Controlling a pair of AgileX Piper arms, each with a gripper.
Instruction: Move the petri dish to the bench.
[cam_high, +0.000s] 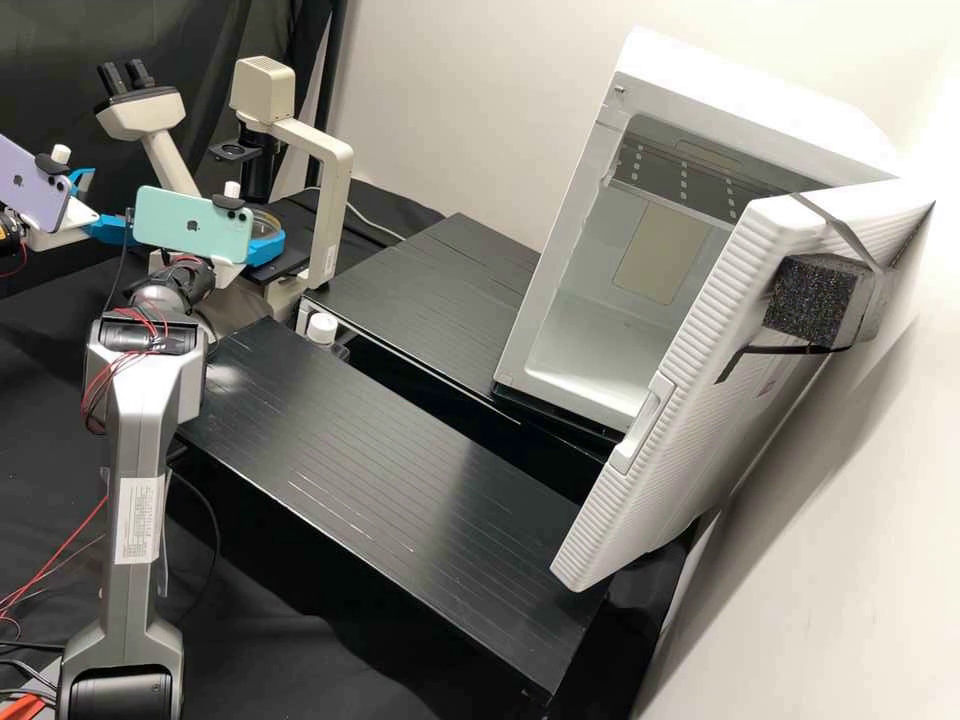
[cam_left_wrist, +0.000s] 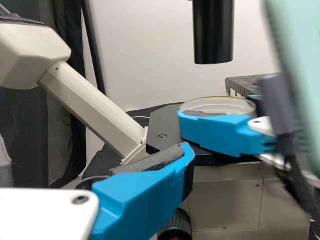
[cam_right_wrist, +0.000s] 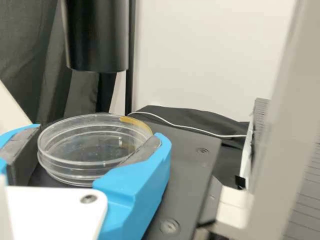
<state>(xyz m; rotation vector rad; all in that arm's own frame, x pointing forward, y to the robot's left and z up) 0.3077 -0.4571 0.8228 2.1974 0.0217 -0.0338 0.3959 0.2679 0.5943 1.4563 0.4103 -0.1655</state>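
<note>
Right end effector is clamping petri dish by opposite sides. Dish is likely handling light, stiff, slippery, brittle.

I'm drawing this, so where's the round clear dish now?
In the right wrist view, the petri dish is between the blue fingers of the right gripper, over the microscope's dark flat stage and below the thick black tube.

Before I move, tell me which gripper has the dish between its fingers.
The right gripper: the dish sits between its blue fingers. The left gripper is open, away from the dish.
</note>
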